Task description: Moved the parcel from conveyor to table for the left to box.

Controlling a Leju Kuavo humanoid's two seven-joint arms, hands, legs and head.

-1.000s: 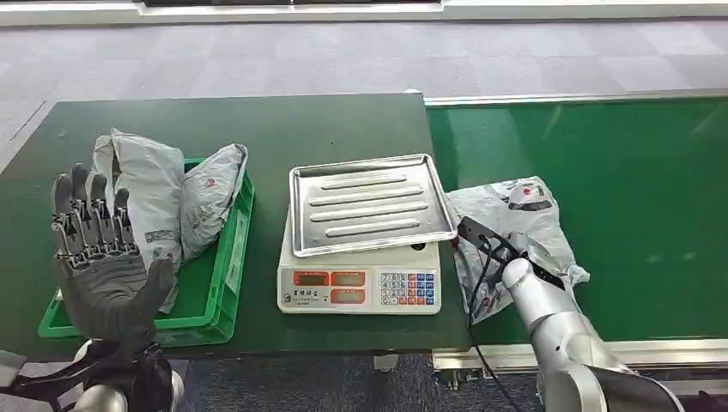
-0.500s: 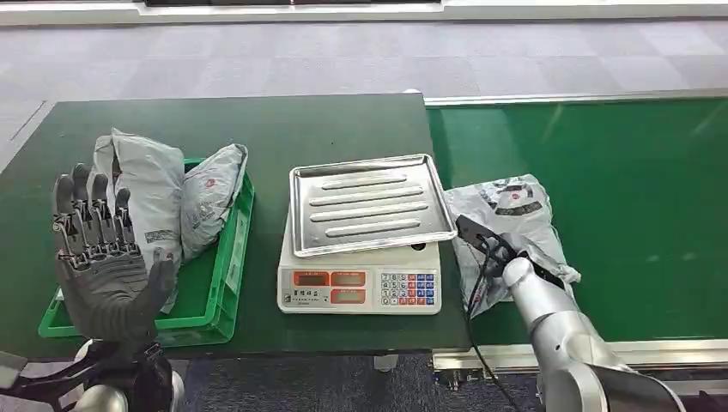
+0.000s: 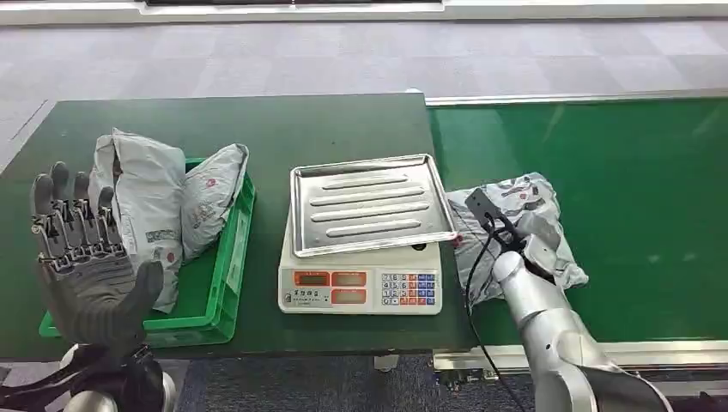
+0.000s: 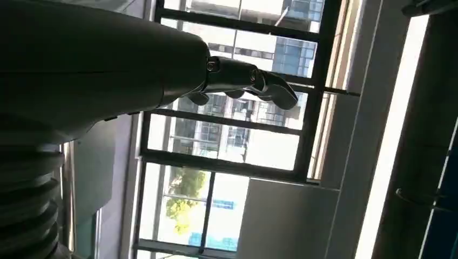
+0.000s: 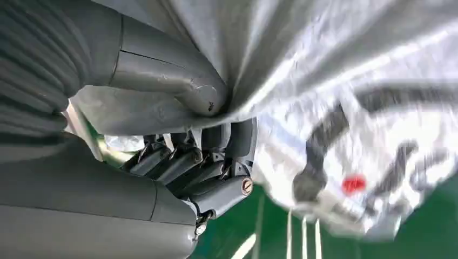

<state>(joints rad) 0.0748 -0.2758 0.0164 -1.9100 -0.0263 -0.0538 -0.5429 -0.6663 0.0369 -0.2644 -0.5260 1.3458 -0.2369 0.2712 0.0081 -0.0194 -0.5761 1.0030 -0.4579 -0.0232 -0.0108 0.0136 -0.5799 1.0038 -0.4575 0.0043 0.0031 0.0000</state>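
Grey and crumpled, the plastic parcel (image 3: 515, 225) lay on the green conveyor (image 3: 618, 189), just beside the scale (image 3: 360, 275) with its steel tray (image 3: 369, 204) on the dark counter (image 3: 257, 129). Its printed markings were blurred. The right hand (image 5: 183, 140) was on top of the parcel; the wrist view showed thumb and fingers (image 5: 178, 162) clenched on a fold of it. The left hand (image 3: 86, 257) hovered released, fingers spread, partly covering a green crate (image 3: 225, 257) holding two more grey parcels (image 3: 172, 202)
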